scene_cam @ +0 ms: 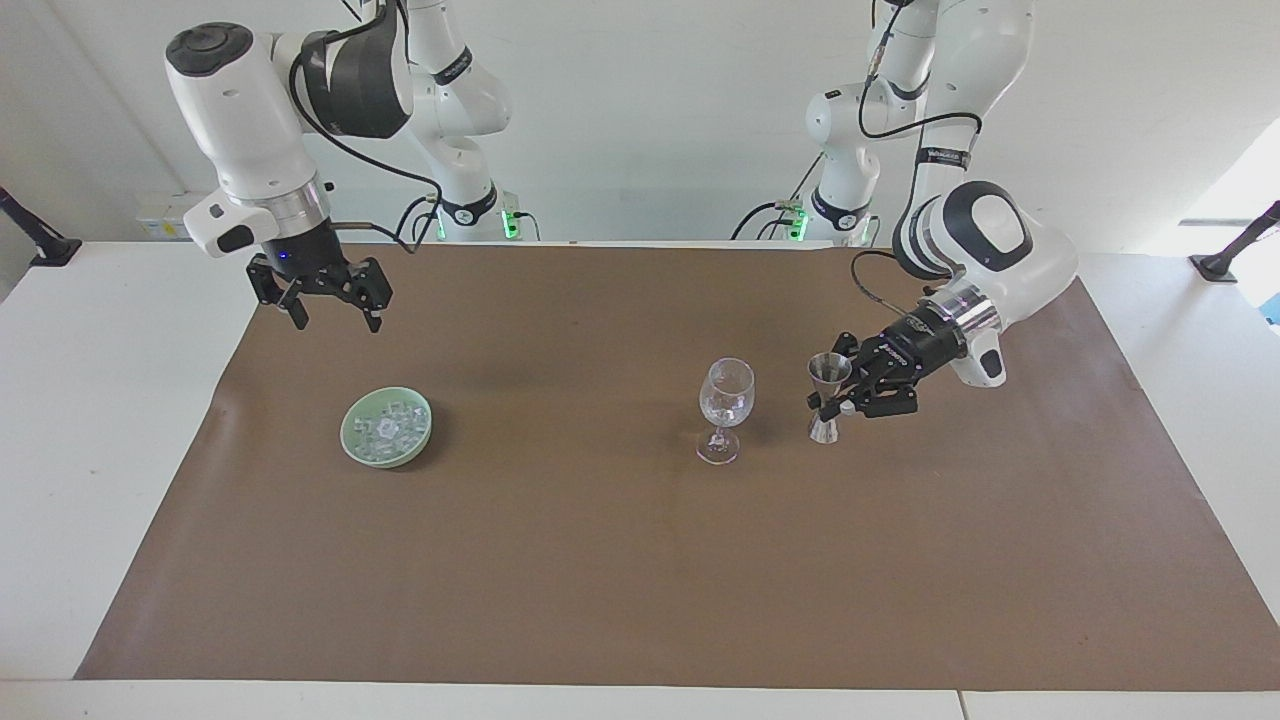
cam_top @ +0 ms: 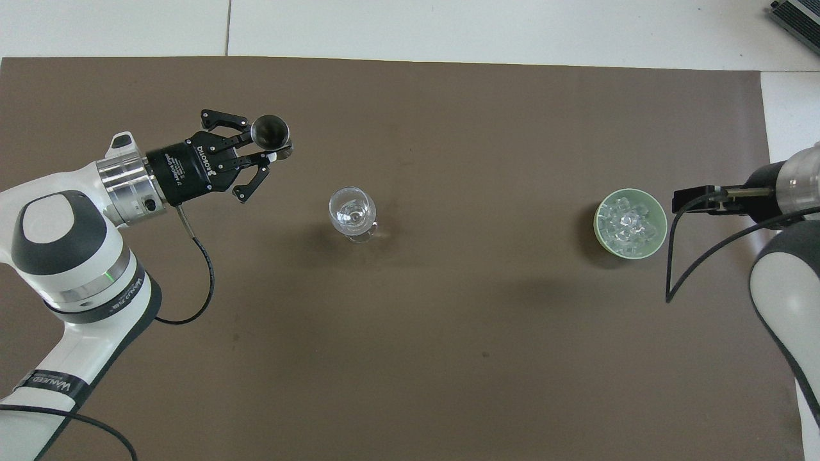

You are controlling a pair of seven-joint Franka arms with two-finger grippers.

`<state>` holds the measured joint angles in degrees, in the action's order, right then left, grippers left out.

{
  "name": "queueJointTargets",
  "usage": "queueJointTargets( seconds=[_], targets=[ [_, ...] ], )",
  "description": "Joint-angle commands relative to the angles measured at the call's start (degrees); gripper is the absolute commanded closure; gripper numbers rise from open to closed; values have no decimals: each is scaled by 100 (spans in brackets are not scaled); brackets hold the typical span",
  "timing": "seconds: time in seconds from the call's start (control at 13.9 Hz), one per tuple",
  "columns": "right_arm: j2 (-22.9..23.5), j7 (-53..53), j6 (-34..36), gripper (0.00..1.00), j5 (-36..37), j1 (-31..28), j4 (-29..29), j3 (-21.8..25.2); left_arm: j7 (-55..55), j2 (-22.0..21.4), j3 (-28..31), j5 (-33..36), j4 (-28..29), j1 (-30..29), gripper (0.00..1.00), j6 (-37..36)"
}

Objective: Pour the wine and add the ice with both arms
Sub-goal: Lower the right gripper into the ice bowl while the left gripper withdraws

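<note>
The left claw (scene_cam: 838, 398) is clamped on the waist of a steel jigger (scene_cam: 826, 398), which is held upright with its foot well above the brown mat (scene_cam: 600, 560), beside the stemmed wine glass (scene_cam: 725, 405) toward the left arm's end of the desk (scene_cam: 110, 420). The glass stands upright in the middle of the mat, with something clear and glinting in its bowl (liquid or cubes, I cannot say which).

The ice (scene_cam: 388, 425) lies heaped in a pale green bowl (scene_cam: 352, 440) toward the right arm's end of the desk. The right claw (scene_cam: 330, 300) hangs above the mat between that bowl and the robots, its fingers spread wide and holding nothing.

The risks, as I judge them: if the left claw lets go while the jigger is off the mat or tilted, the narrow-footed thing may topple and roll into the glass stem. On the ice, the small slick cubes may squirt from between the fingers, or the descending claw may catch the rim and tip the light bowl.
</note>
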<state>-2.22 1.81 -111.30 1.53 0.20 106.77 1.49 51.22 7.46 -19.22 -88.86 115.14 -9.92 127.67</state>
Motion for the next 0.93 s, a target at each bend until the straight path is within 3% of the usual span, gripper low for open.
queueJointTargets(
  seconds=[0.0,0.22,0.36,0.5,0.72,0.86],
  targets=[
    [308,-155,-391,0,-30,-73,63,-43,660,-131,-3,500,53,-343,100,-487],
    [660,-129,-734,0,-30,-64,115,-52,766,-166,-3,939,123,-756,100,-935],
    [652,-137,-1137,0,-30,-64,526,-43,767,-148,-12,1133,176,-1011,100,-1260],
    [678,-120,-1646,0,-30,-55,896,-43,723,-35,-12,1414,185,-1318,100,-1533],
    [1178,-85,-2244,0,-30,-46,959,-43,661,211,-12,1818,141,-1766,100,-1911],
    [1276,-23,-2440,0,-30,-72,968,-43,487,387,-21,1933,132,-2065,100,-2087]
  ],
)
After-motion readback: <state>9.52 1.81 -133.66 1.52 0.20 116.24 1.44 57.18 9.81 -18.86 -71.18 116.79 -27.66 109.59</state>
